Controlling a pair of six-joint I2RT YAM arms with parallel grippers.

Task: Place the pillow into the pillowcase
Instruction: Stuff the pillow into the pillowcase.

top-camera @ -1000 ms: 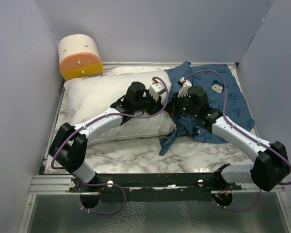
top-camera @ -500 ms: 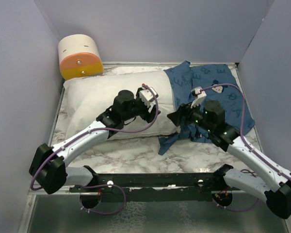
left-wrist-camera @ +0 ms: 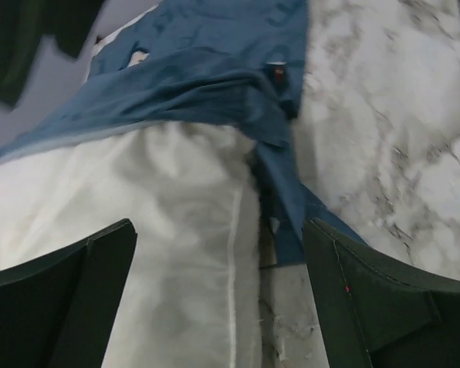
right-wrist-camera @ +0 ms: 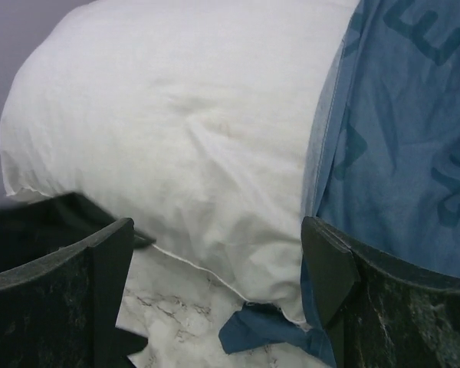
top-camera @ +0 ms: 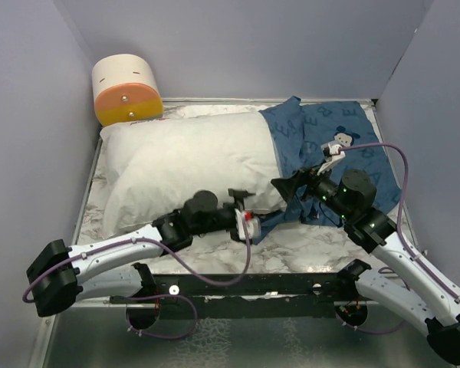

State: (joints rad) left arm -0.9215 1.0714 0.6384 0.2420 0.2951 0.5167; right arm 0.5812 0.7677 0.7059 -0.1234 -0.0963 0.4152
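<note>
The pillow (top-camera: 188, 161) lies on the marble tabletop (top-camera: 307, 245) with its long axis running left to right. Only its right end is tucked into the mouth of the pillowcase (top-camera: 353, 149) — most of the white bulk sits outside. The case spreads away to the right, toward the far right corner, and a loose blue flap trails from its near corner onto the tabletop.

The coming move turns on that open hem, which crosses the pillow near its right end. The left end effector (top-camera: 248, 218) sits low at the near edge of the pillow, by its near right corner. It points rightward, so the hem and the flap lie just ahead of it. The right end effector (top-camera: 284, 185) hovers over the near part of the case and points left. In its wrist view the hem runs up the picture just inside its right finger, with the pillow filling the space to the left.

Both arms are close to the mouth, and we judge neither clearly nearer — the near corner of the hem lies between them.

Both end effectors stand wide open and hold nothing; in each wrist view the dark fingers are spread well apart with only cloth beyond them. We read this as a regrasp point. Each arm would take the hem on its side, and the case would then be drawn leftward along the pillow's long axis.
</note>
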